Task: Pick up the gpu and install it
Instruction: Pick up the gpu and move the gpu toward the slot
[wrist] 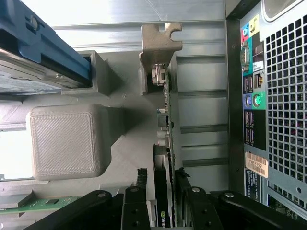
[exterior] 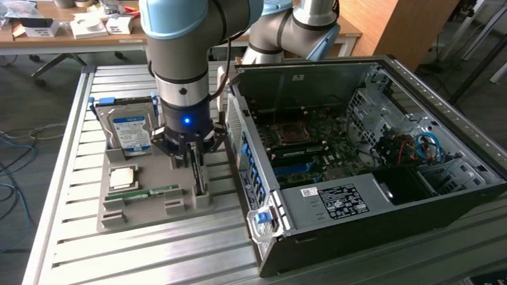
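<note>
Gpu (wrist: pixel 166 117) on edge, long axis along case (wrist: pixel 280 96) rear; jaws astride it, grip unclear

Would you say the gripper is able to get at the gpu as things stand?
Probably yes: the gripper is already down at the gpu, which stands on edge in the holder with its upper edge between the jaws; the hard drive and computer case stand clear on either side.

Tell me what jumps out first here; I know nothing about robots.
The big grey and blue robot arm stands out first, its gripper down at the gpu, a card standing on edge in a grey tray. At the exterior view's right lies an open computer case with its circuit board exposed, and a blue-labelled hard drive stands at the tray's far end.
</note>
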`<state>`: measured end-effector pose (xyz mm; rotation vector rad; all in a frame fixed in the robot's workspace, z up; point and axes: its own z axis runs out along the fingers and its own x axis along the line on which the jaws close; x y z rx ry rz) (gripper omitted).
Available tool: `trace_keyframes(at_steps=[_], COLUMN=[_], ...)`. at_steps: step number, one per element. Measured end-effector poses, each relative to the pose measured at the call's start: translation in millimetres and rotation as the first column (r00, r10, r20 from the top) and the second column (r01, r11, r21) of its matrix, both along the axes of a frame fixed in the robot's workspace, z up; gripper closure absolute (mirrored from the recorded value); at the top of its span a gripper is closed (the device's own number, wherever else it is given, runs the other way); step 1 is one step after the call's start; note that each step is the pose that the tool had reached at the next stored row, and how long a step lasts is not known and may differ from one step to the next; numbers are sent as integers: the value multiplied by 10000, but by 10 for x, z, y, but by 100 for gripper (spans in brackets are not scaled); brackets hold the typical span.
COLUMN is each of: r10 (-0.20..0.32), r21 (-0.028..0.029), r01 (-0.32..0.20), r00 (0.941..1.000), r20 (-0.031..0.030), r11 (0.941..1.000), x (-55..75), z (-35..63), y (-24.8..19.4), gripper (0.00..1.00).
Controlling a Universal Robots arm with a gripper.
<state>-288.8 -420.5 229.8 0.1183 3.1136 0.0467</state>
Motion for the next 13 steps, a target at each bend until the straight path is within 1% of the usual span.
trace_keyframes(at_steps=[13], r10=[-1], r21=[0], r01=[1], r00=[10000], r20=[0], r11=[10000], x=[21], z=[0], y=[-6], gripper=[64])
